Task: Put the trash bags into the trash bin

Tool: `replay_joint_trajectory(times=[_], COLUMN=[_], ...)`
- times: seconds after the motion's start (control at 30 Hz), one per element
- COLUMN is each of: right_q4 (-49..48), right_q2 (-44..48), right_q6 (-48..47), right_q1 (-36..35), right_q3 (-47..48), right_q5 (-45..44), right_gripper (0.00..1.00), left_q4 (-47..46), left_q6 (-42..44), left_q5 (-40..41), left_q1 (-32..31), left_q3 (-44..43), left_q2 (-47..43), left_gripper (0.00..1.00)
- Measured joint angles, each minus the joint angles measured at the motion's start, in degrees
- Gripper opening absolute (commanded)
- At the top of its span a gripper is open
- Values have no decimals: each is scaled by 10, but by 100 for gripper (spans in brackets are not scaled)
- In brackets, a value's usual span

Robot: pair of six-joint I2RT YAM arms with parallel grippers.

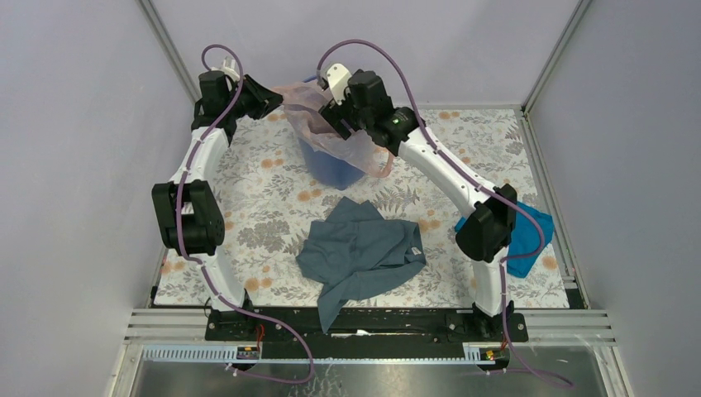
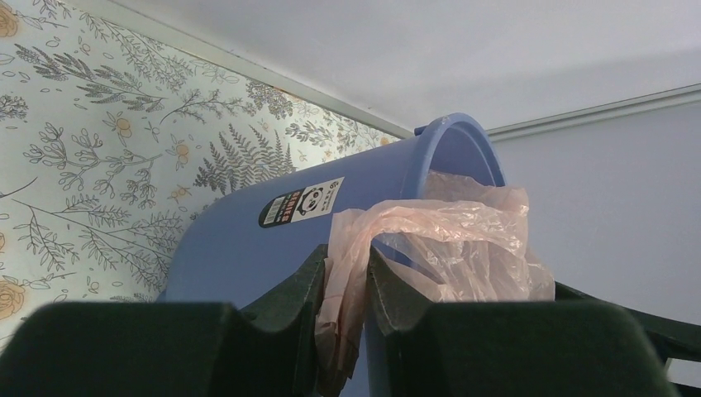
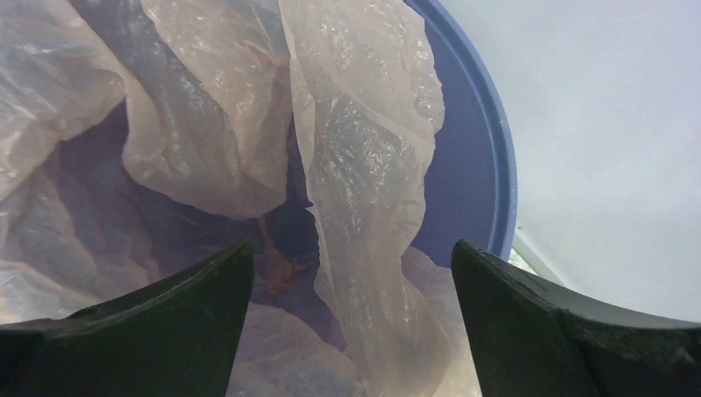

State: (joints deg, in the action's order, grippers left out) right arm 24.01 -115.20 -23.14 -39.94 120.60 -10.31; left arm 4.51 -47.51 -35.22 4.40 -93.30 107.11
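The round blue trash bin [image 1: 337, 172] stands at the back middle of the table. The pale pink trash bag [image 1: 357, 145] is draped over its rim and partly inside it. My left gripper [image 1: 278, 99] is at the bin's left rim; in the left wrist view it [image 2: 345, 277] is shut on a bunched edge of the bag [image 2: 450, 240], beside the bin wall [image 2: 240, 248]. My right gripper [image 1: 335, 118] hangs over the bin mouth. In the right wrist view it [image 3: 351, 285] is open, with a strip of the bag [image 3: 364, 157] hanging loose between the jaws, inside the bin's rim [image 3: 498, 165].
A grey-blue cloth garment [image 1: 364, 252] lies crumpled at the front middle of the flowered table cover [image 1: 264, 207]. A bright turquoise cloth [image 1: 531, 238] lies at the right, partly under the right arm. Grey walls close in the back and sides.
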Motion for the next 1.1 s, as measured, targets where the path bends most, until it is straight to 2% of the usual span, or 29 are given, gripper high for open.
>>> replay_joint_trajectory(times=[0.1, 0.23, 0.37, 0.4, 0.47, 0.53, 0.6, 0.73, 0.83, 0.97, 1.07, 1.1], right_q4=[-21, -73, -106, -110, -113, -116, -126, -153, -180, -205, -222, -231], right_q2=[-2, -2, -17, -24, -42, -58, -67, -78, -90, -104, -106, -106], right_q6=[-16, -25, -20, -16, -5, 13, 37, 100, 151, 192, 209, 217], right_q1=[-6, -5, 0, 2, 8, 18, 33, 73, 106, 135, 144, 144], right_q3=[-10, -11, 4, 13, 33, 49, 50, 50, 54, 58, 58, 58], right_q5=[-33, -74, -81, -80, -70, -54, -33, 30, 78, 106, 116, 119], right_gripper=[79, 43, 16, 12, 12, 17, 21, 19, 13, 15, 5, 5], left_q4=[0, 0, -1, -3, -9, -21, -30, -73, -121, -190, -228, -241], left_q6=[0, 0, -1, -2, -8, -16, -24, -48, -75, -107, -124, -131], left_q5=[0, 0, 0, 0, 0, 0, 0, 0, 0, -1, -1, -2], left_q1=[0, 0, 0, 0, 0, 0, 0, 0, 0, -1, -2, -3], left_q3=[0, 0, 0, 0, -6, -9, -11, -12, -12, -7, -3, -3], left_q2=[0, 0, 0, 2, 8, 17, 24, 42, 61, 83, 94, 99], left_gripper=[23, 24, 31, 32, 33, 30, 17, 0, 0, 0, 0, 0])
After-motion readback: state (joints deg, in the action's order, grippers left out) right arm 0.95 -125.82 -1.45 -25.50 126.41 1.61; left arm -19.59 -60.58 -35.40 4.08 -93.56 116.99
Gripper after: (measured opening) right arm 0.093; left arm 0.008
